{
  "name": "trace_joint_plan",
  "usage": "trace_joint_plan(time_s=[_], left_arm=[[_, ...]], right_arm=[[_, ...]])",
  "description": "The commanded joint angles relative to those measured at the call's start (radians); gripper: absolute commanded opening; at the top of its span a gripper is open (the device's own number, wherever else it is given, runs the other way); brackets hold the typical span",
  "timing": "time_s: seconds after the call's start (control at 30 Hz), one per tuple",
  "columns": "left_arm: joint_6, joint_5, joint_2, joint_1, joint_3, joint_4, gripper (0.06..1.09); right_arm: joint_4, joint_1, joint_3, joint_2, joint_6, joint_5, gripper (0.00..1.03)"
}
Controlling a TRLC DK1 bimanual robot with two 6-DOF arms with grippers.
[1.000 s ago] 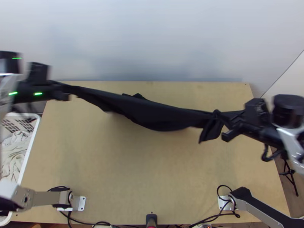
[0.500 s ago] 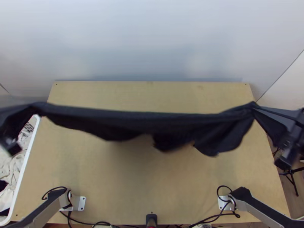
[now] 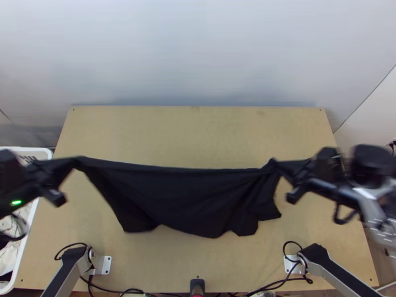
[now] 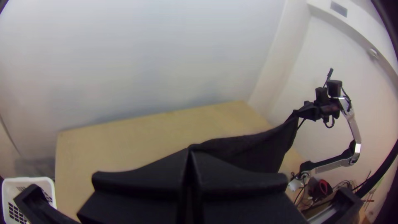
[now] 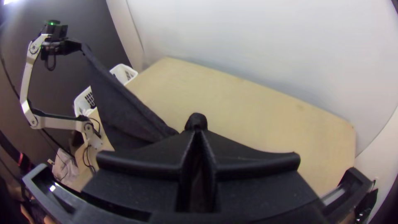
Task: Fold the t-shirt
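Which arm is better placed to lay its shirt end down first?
Right, I'd judge: the right gripper looks farther in over the table; the left gripper is out near the basket.

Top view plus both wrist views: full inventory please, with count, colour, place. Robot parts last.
Black cloth t-shirt: 1, black, stretched between the grippers over the table, lower part hanging; table contact unclear
Light wooden table: 1, pale tan, centre
White slotted plastic basket: 1, white, beside the table on the left arm's side
Crumpled cloths in basket: count unclear, mostly white
Small upright object: 1, black, middle of near table edge
Smooth wall: 1, pale grey-blue, behind table
Thin cables: several, black, around arm bases
Arms: 2, silver-grey and black, left, right
Left gripper: 1, black, shut on one end
Right gripper: 1, black, shut on other end
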State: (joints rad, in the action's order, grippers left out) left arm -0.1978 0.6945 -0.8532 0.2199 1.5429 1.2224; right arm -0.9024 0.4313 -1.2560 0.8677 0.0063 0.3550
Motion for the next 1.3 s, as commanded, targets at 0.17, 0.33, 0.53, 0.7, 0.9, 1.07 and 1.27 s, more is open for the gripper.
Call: trace_joint_plan(time_s=[0.17,0.33,0.53,0.7,0.9,1.07,1.27], left_arm=[[-0.088,-0.038,0.131,-0.016,-0.736,-0.208,0.1],[-0.038,-0.05,0.135,-0.056,-0.764,-0.259,0.1],[0.029,-0.056,0.043,-0.09,-0.619,-0.281,0.1],[0.075,-0.07,-0.119,-0.128,-0.445,-0.319,0.1],[0.155,-0.158,-0.273,-0.255,-0.365,-0.429,0.1],[0.155,-0.201,-0.4,-0.294,-0.339,-0.503,0.1],[0.12,-0.204,-0.506,-0.29,-0.38,-0.558,0.1]], right_arm=[[0.27,-0.131,0.592,0.074,-0.031,-0.039,0.03],[0.284,-0.151,0.575,0.091,-0.019,-0.057,0.03],[0.263,-0.158,0.437,0.12,-0.014,-0.065,0.03],[0.223,-0.158,0.239,0.194,0.008,-0.068,0.03],[0.224,-0.175,0.132,0.284,0.027,-0.102,0.03],[0.249,-0.186,0.09,0.384,0.029,-0.105,0.03],[0.263,-0.186,0.093,0.487,0.017,-0.105,0.23]])
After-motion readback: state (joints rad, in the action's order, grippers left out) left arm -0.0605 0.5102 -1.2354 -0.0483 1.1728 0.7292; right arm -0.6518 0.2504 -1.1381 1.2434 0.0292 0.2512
